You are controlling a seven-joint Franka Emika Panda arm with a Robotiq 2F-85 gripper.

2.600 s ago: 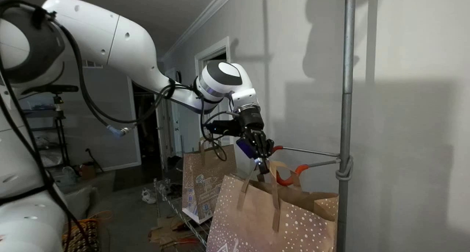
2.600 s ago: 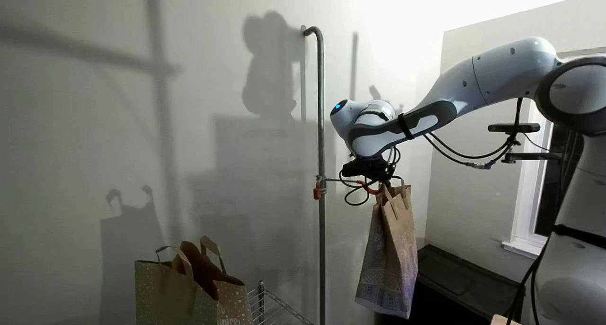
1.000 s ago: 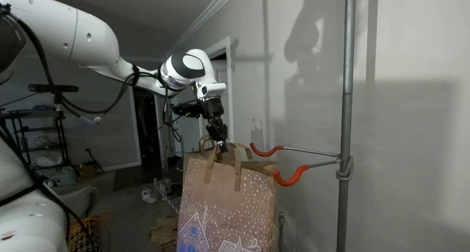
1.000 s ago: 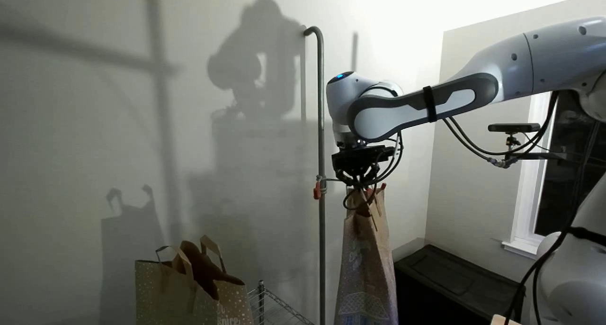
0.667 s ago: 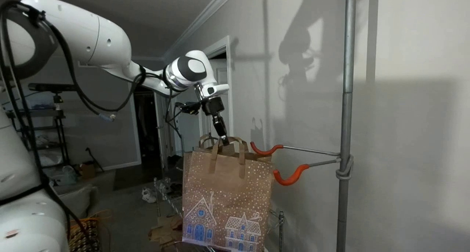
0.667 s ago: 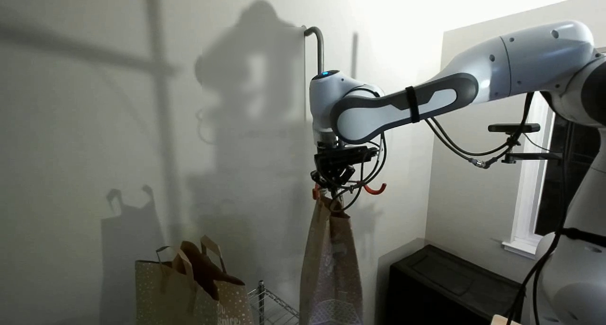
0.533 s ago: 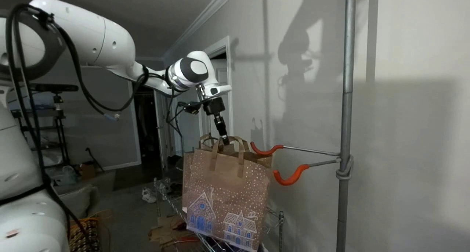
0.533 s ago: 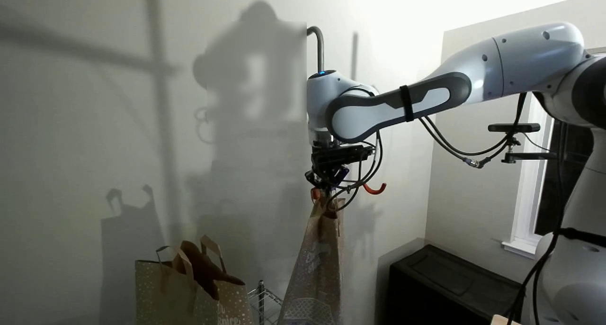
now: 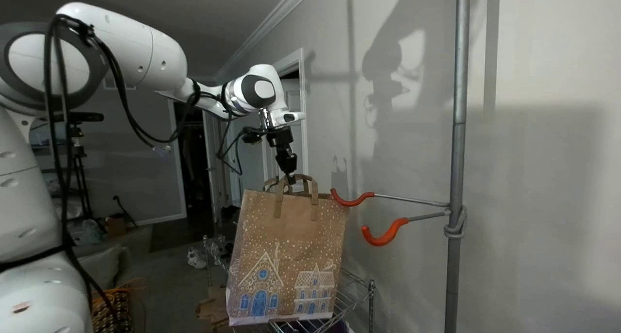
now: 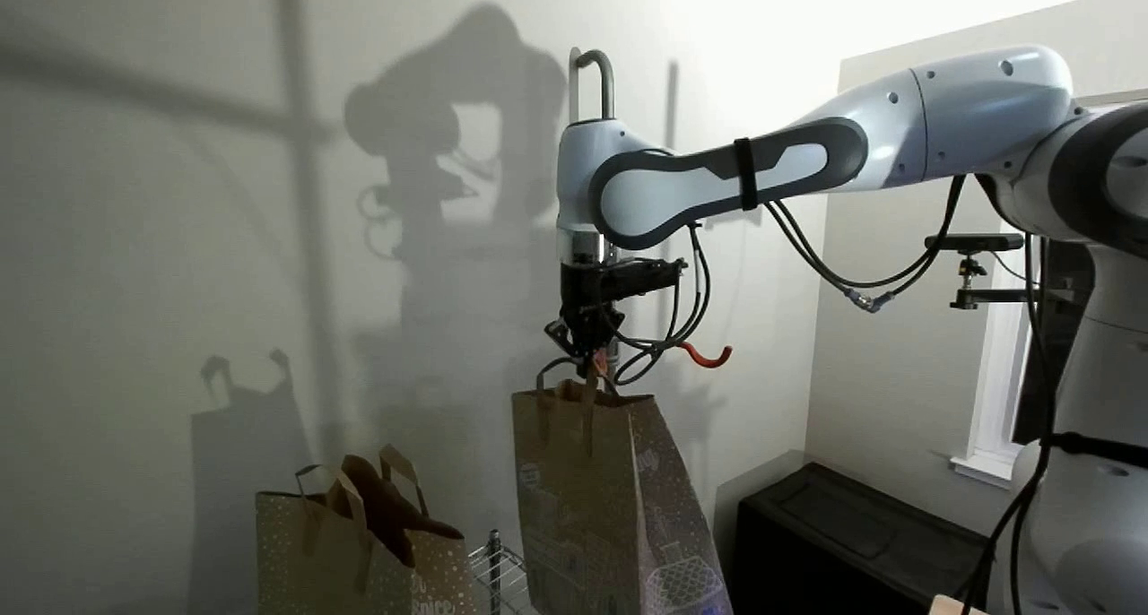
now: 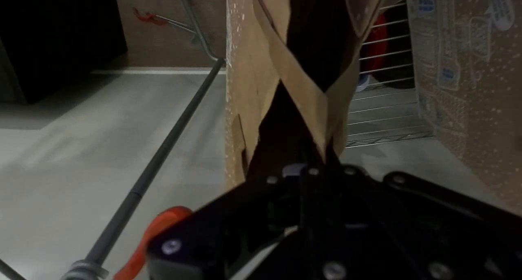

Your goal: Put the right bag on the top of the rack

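The right bag, a tall brown kraft bag printed with houses, shows in both exterior views (image 9: 286,241) (image 10: 578,507). My gripper (image 9: 291,179) (image 10: 587,364) is shut on its paper handle, also in the wrist view (image 11: 326,159). The bag hangs below the gripper, slightly tilted, over the wire rack (image 9: 351,294). Whether its bottom touches the rack I cannot tell. The rack also shows in an exterior view (image 10: 504,579) and the wrist view (image 11: 383,121). In the wrist view the open bag (image 11: 248,67) and its handle (image 11: 301,94) fill the middle.
Another brown bag (image 10: 314,552) with a dark brown item inside stands beside the held bag, also in the wrist view (image 11: 477,76). A grey pole (image 9: 458,153) with orange hooks (image 9: 385,233) stands close by. A black bin (image 10: 852,525) is near the wall.
My gripper has carried the bag off from the orange hooks to over the rack, toward the other bag. In the last half second the bag swung and turned its wide side.
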